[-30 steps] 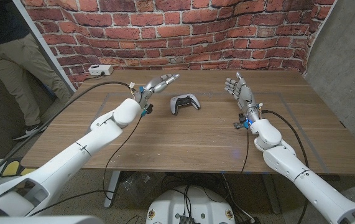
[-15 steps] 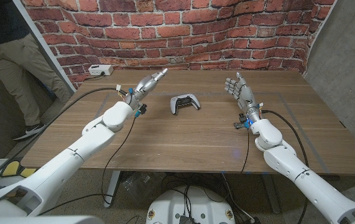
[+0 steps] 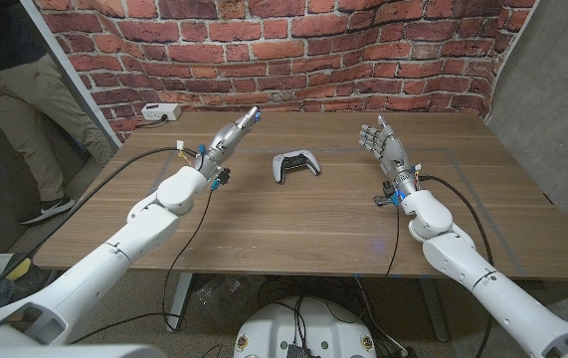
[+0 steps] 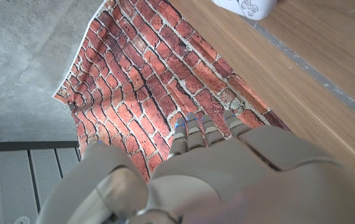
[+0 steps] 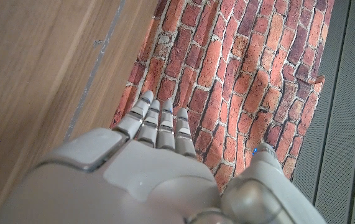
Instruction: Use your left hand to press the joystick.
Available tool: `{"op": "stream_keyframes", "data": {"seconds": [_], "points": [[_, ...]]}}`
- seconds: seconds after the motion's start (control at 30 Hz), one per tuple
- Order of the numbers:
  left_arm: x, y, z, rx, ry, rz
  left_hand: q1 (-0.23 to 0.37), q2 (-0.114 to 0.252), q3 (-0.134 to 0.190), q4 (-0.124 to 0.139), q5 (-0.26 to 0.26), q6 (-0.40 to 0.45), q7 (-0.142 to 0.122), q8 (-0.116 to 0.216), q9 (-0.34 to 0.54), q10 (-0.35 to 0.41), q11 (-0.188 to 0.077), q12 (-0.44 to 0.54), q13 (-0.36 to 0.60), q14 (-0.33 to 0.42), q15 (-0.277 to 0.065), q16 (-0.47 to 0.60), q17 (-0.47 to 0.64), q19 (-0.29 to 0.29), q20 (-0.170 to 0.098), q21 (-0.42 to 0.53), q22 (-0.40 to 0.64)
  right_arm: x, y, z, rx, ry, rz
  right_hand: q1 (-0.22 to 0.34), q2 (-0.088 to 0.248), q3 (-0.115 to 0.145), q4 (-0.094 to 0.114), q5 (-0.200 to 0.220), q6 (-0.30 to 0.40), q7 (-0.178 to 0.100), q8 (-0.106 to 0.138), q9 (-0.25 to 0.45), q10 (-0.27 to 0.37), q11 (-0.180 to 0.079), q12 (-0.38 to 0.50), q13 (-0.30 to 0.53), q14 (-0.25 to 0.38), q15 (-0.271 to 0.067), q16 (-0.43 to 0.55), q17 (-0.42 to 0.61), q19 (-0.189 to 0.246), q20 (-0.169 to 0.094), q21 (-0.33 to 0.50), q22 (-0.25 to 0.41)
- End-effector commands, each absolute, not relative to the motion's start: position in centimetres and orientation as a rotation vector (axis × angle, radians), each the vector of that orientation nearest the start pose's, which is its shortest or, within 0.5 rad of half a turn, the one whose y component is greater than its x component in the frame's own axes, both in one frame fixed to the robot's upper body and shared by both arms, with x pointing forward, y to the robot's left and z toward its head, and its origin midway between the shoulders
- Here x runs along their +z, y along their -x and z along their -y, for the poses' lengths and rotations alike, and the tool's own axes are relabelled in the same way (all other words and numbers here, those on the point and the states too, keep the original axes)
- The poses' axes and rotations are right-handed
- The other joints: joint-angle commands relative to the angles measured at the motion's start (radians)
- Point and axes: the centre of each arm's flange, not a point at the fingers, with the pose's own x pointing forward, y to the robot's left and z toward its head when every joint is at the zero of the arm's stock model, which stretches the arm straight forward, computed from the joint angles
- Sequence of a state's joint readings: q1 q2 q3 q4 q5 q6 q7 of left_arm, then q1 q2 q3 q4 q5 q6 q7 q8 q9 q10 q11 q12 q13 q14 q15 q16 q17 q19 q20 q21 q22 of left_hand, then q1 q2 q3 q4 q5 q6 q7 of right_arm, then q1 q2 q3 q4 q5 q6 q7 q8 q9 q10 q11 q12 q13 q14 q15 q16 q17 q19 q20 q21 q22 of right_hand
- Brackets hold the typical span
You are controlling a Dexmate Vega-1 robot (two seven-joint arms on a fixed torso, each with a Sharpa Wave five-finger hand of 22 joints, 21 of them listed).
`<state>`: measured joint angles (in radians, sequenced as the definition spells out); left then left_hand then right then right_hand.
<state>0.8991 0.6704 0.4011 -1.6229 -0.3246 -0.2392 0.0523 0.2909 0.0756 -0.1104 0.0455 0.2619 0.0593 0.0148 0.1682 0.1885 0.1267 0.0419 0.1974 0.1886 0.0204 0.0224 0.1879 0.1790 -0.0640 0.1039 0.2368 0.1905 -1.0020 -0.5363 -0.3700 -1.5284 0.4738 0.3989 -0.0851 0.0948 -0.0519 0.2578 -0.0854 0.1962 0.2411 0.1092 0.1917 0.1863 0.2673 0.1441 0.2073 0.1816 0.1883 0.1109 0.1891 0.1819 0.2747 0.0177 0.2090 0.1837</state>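
Observation:
A white game controller (image 3: 294,165) with black joysticks lies near the middle of the wooden table (image 3: 313,224). My left hand (image 3: 230,132) hovers above the table to the controller's left, fingers stretched out toward the brick wall, holding nothing. A corner of the white controller (image 4: 247,7) shows past my left hand (image 4: 214,174) in the left wrist view. My right hand (image 3: 383,142) stands upright to the controller's right, fingers spread and empty; its back (image 5: 146,168) shows in the right wrist view.
A white power strip (image 3: 160,112) sits at the table's far left corner with a cable. A person (image 3: 15,80) stands beyond the table's left side. A brick-pattern backdrop (image 3: 293,50) runs behind the far edge.
My left hand has drawn back to the left, away from the controller, and risen slightly with its fingers closing together. The right hand has stayed still.

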Motion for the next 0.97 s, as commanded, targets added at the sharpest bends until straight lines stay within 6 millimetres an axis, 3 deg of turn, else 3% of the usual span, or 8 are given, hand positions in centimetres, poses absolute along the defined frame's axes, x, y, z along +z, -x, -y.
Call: {"op": "stream_keyframes", "data": {"seconds": [0.03,0.2,0.43,0.6,0.97], "points": [[1.2,-59.7,-25.3,-0.257,-0.306,0.759,0.024,0.002,-0.010,-0.001,-0.007,-0.079,0.003,-0.004,0.001,-0.024,0.000,-0.007,0.004,-0.009,0.010,-0.002,0.006,0.018,0.001,0.007,-0.001,-3.7,-59.4,25.4,0.225,0.083,0.735,0.002,-0.004,-0.005,-0.002,-0.002,0.004,0.006,0.003,0.002,-0.005,0.000,0.001,0.003,0.006,0.006,0.002,0.003,0.028,0.009,0.016,0.005],[0.9,-60.0,-25.4,-0.253,-0.276,0.753,0.026,0.003,-0.010,-0.001,-0.009,-0.091,0.007,0.001,0.001,-0.034,0.003,-0.008,0.004,-0.022,0.013,-0.006,0.006,0.018,-0.002,0.005,-0.002,-3.4,-59.8,25.4,0.227,0.082,0.730,0.002,-0.004,-0.006,-0.003,-0.001,0.001,0.009,0.002,0.002,-0.010,-0.001,-0.001,0.003,0.012,0.008,0.003,0.004,0.041,0.011,0.020,0.005],[0.6,-60.3,-25.6,-0.246,-0.251,0.741,0.030,0.005,-0.012,-0.001,-0.011,-0.069,0.010,0.017,0.001,-0.037,0.007,-0.005,0.004,-0.024,0.019,-0.004,0.006,0.013,-0.019,-0.001,-0.003,-3.1,-60.3,25.1,0.228,0.082,0.720,0.003,-0.002,-0.007,-0.004,0.000,0.011,0.003,0.006,0.002,-0.001,-0.001,0.003,0.003,0.015,0.008,0.004,0.004,0.014,0.008,0.007,0.005],[0.2,-60.5,-25.8,-0.247,-0.233,0.737,0.031,0.008,-0.014,0.000,-0.015,-0.061,0.004,0.024,0.001,-0.040,0.006,-0.002,0.004,-0.014,0.028,0.002,0.007,0.033,0.025,0.004,-0.002,-3.2,-60.5,25.1,0.229,0.084,0.711,0.002,-0.002,-0.008,-0.004,0.000,0.013,-0.001,0.006,0.002,0.001,-0.003,0.004,0.003,0.024,0.005,0.006,0.004,0.029,0.012,0.012,0.005],[0.5,-60.6,-25.7,-0.253,-0.241,0.744,0.033,0.010,-0.016,0.001,-0.018,-0.043,0.004,0.031,0.001,-0.036,0.012,0.002,0.005,-0.011,0.030,0.004,0.007,0.038,0.024,0.003,-0.002,-3.0,-60.5,25.1,0.224,0.087,0.711,0.003,0.001,-0.008,-0.004,0.000,0.020,-0.001,0.008,0.002,0.007,-0.001,0.006,0.003,0.025,0.008,0.005,0.004,0.027,0.009,0.011,0.005]]}}
